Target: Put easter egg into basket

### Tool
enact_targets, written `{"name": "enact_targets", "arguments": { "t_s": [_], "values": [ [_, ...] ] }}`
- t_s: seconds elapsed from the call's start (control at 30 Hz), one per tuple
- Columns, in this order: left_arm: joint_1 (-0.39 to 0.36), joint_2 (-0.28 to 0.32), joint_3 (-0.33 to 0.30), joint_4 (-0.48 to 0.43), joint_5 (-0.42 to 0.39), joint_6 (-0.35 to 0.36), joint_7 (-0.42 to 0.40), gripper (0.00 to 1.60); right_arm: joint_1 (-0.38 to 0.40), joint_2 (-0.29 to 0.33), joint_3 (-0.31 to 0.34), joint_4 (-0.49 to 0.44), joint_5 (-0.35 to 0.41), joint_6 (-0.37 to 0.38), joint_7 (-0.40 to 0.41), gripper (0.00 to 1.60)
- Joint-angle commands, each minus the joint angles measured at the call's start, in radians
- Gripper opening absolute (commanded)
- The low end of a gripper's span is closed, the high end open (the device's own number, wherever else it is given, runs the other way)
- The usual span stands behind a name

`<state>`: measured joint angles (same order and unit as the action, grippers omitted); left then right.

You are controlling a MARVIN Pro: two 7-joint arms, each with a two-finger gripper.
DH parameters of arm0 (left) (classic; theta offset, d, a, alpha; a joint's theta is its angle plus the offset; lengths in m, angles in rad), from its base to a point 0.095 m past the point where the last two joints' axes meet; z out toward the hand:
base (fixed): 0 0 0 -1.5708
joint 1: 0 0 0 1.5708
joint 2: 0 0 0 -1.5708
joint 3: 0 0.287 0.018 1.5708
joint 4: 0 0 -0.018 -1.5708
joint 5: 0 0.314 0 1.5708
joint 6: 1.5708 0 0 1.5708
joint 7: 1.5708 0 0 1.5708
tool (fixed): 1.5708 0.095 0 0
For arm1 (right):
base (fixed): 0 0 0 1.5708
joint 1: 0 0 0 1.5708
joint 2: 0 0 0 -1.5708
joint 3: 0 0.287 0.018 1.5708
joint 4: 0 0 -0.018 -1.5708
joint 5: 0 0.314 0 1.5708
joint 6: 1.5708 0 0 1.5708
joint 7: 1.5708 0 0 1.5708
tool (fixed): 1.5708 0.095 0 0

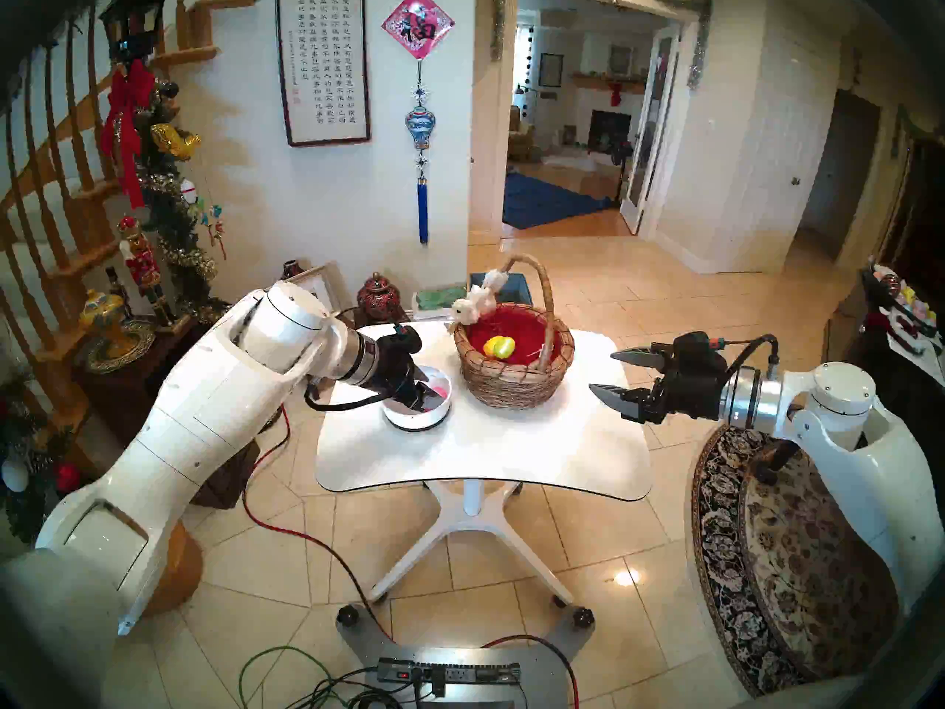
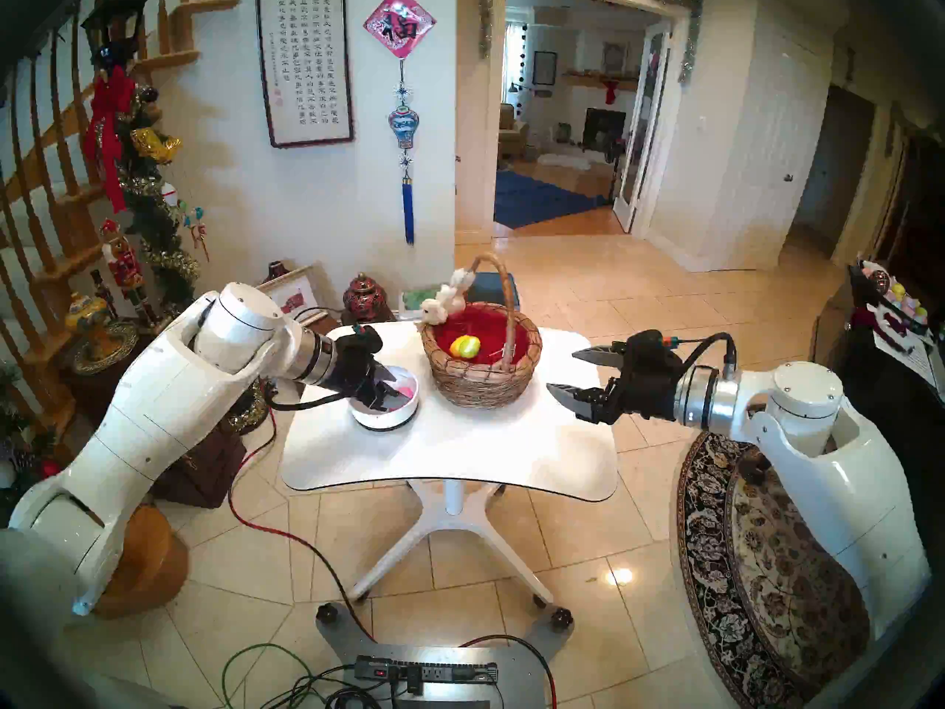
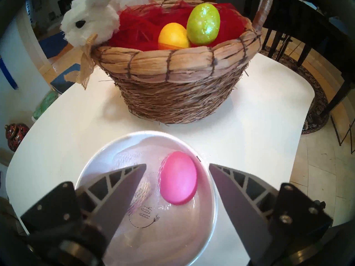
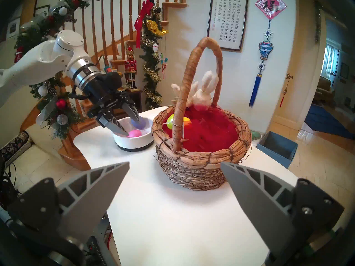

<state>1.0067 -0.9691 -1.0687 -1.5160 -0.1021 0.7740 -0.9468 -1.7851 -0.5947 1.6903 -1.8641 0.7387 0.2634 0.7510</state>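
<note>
The left gripper (image 3: pixel 177 164) is dipped down into the white bowl (image 3: pixel 211 208) on the white table (image 1: pixel 480 452). Its two fingers are spread wide and hold nothing. The pink egg (image 3: pixel 178 178) lies in the bowl right between the two fingers, a little nearer the far side. I cannot tell if either finger touches it. From the other side, something purple (image 4: pixel 138 123) shows deeper in the bowl behind the far finger.

Just past the bowl stands the basket (image 3: pixel 178 91), brown and woven, with a tall handle (image 4: pixel 194 83) and red fluff inside. A yellow egg (image 3: pixel 172 37) and a green sparkly egg (image 3: pixel 203 23) already sit in it, touching each other. A small white bunny (image 3: pixel 90 23) hangs on the rim.

The right gripper (image 1: pixel 601 373) floats on the other side of the basket, apart from it. Its fingers are wide open too, with nothing in them.
</note>
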Motion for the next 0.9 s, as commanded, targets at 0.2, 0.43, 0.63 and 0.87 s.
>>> {"name": "enact_targets", "arguments": {
  "t_s": [0.2,0.43,0.63,0.87],
  "values": [
    [-0.019,-0.007,-0.003,0.012,0.013,-0.014,-0.002,1.26,0.000,0.004,0.006,-0.002,-0.001,-0.002,0.000,1.60],
    [-0.018,-0.007,-0.004,0.015,0.021,-0.027,-0.009,1.28,0.000,0.004,0.005,-0.002,-0.001,-0.002,0.000,1.60],
    [-0.013,-0.004,-0.002,0.013,0.029,-0.039,-0.016,1.28,0.000,0.004,0.005,-0.002,-0.001,-0.003,0.000,1.60],
    [-0.006,0.000,-0.002,0.010,0.039,-0.056,-0.023,1.28,0.000,0.005,0.005,-0.002,0.000,-0.003,0.000,1.60]
  ]
}}
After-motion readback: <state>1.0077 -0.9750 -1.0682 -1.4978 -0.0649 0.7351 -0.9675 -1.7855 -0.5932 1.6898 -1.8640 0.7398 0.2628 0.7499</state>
